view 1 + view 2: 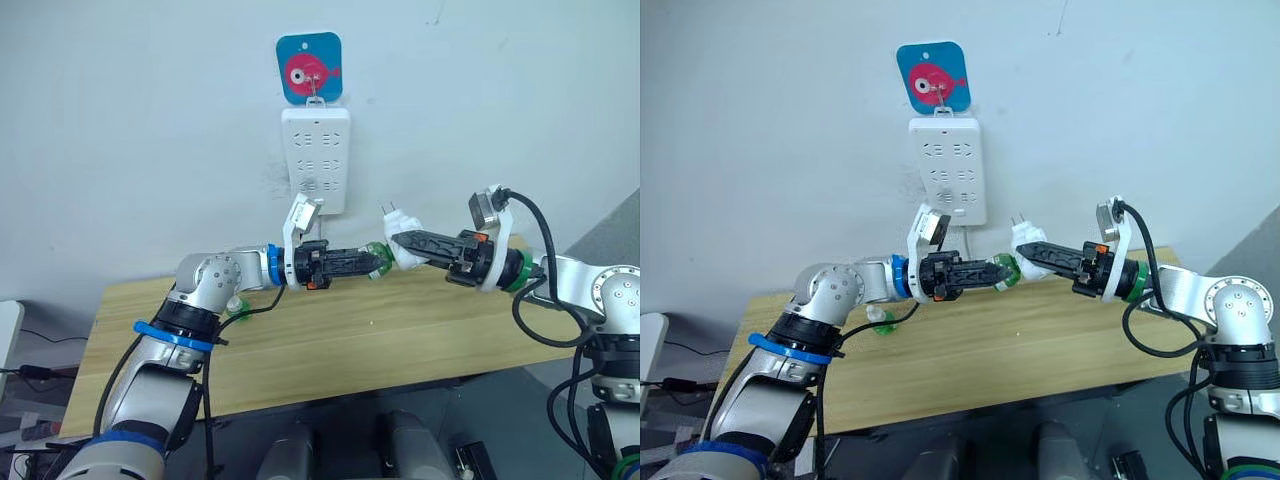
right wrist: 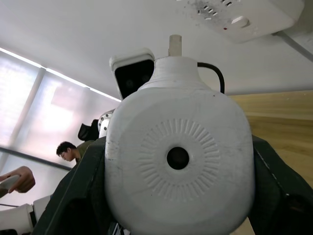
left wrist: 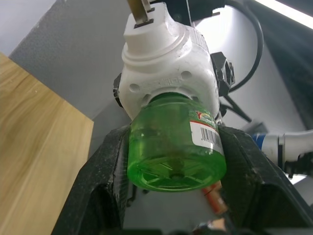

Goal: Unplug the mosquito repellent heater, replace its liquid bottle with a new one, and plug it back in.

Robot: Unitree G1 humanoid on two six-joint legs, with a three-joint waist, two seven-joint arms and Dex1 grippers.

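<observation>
- Lying on the wooden worktop point(image 1: 400, 330) at the far left, just beside the left arm's elbow, was a small green bottle point(image 1: 238, 306); the arm hid part of it, and whether it carried a cap could not be told.
- The left hand point(image 1: 374, 263) reached in from the left above the worktop, its two black fingers point(image 3: 105, 166) clenched on either side of a round translucent green bottle point(image 3: 176, 147).
- That bottle bore a white label with a barcode on its side, and its ribbed base faced the left wrist camera.
- The bottle's neck sat inside the underside of the mosquito repellent heater point(image 2: 178, 161), so the two were joined, held in the air between the two hands.
- On the wall above and behind them hung the white power strip point(image 1: 316, 158), suspended from a hook under a blue card with a red fish point(image 1: 309, 67); the heater was well apart from it and not plugged in.
- The heater's metal plug prongs point(image 1: 388, 210) stuck up and away from the bottle.
- The right hand point(image 1: 397, 241) came in from the right, its fingers point(image 2: 78, 196) grasping the white heater body on both sides.
- In the right wrist view the heater's rounded face showed a round vent hole ringed by radial grooves.
- In the background of that same view, a person point(image 2: 68, 151) was near a bright window.
</observation>
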